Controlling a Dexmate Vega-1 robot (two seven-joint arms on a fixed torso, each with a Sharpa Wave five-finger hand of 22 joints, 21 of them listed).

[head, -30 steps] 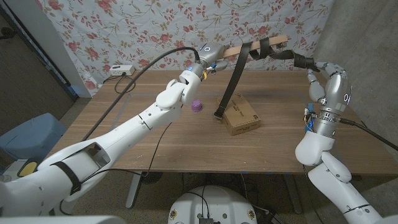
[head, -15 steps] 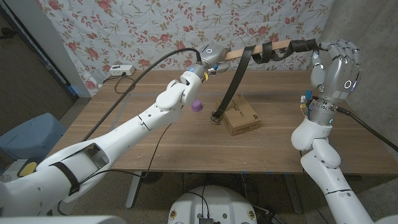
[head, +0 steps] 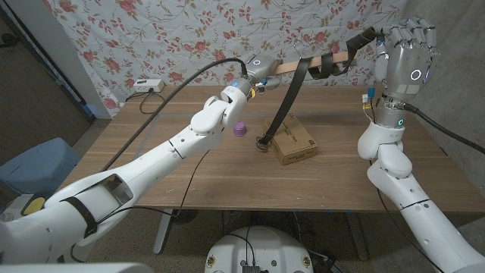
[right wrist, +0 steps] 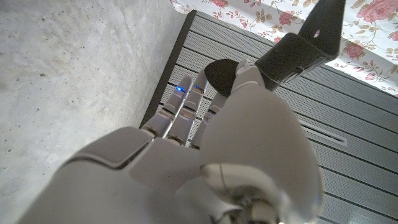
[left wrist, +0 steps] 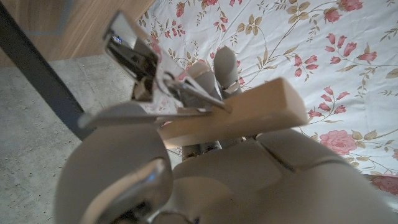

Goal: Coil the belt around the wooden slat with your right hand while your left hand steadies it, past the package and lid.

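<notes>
A long black leather belt (head: 292,95) is wound in a few loops around a pale wooden slat (head: 303,64), which is held up in the air above the brown wooden table (head: 227,167). One end of the belt hangs down from the slat, and its metal buckle (head: 262,144) dangles just beside a flat brown cardboard package (head: 295,141) that lies on the table. The other end of the belt is stretched up and away to the right hand (head: 402,47), where it is pinched against the thumb, as the right wrist view shows (right wrist: 305,46). That hand is lifted high, with its fingers pointing up.

The slat's other end is gripped by the left hand (head: 254,76), with the fingers closed around the wood. In the left wrist view the slat (left wrist: 242,115) is seen lying across the hand.

A small purple lid (head: 240,128) is set on the table, near the package. A flowered cloth (head: 189,34) is hung behind the table, and a white power strip (head: 148,84) is seen low down beside it.
</notes>
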